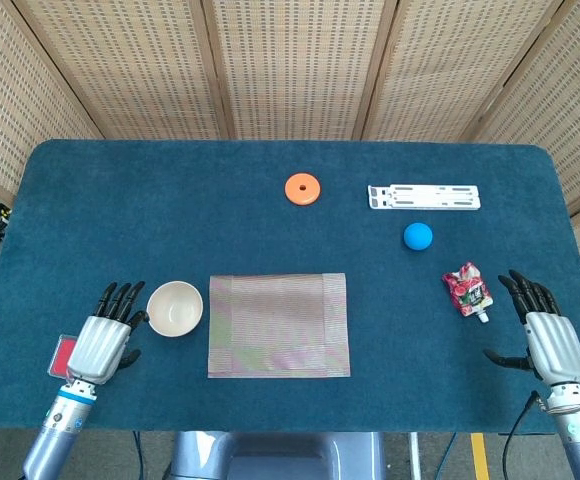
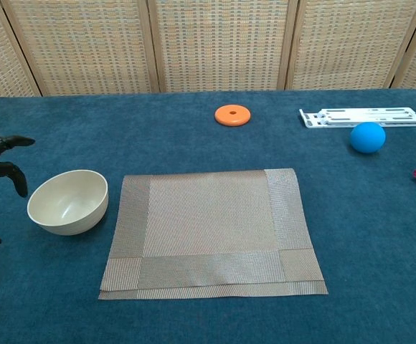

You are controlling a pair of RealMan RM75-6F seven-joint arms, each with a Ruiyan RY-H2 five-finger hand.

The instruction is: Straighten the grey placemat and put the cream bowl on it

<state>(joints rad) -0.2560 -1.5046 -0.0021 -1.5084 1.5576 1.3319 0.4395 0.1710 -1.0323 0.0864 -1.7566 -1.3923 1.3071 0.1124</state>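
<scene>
The grey placemat [image 1: 278, 324] [image 2: 211, 229] lies flat at the front middle of the blue table, its edges square to the table's front. The cream bowl [image 1: 175, 308] [image 2: 68, 201] stands upright on the cloth just left of the mat, apart from it. My left hand [image 1: 104, 343] hovers close to the bowl's left side with its fingers spread, holding nothing; its dark fingertips [image 2: 0, 161] show at the chest view's left edge. My right hand [image 1: 550, 339] is at the front right, fingers apart and empty.
A red card [image 1: 60, 354] lies partly under my left hand. A red snack pouch [image 1: 467, 289] lies near my right hand. Further back are a blue ball [image 1: 417, 236], an orange ring [image 1: 303, 188] and a white bracket [image 1: 424, 197]. A wicker screen stands behind the table.
</scene>
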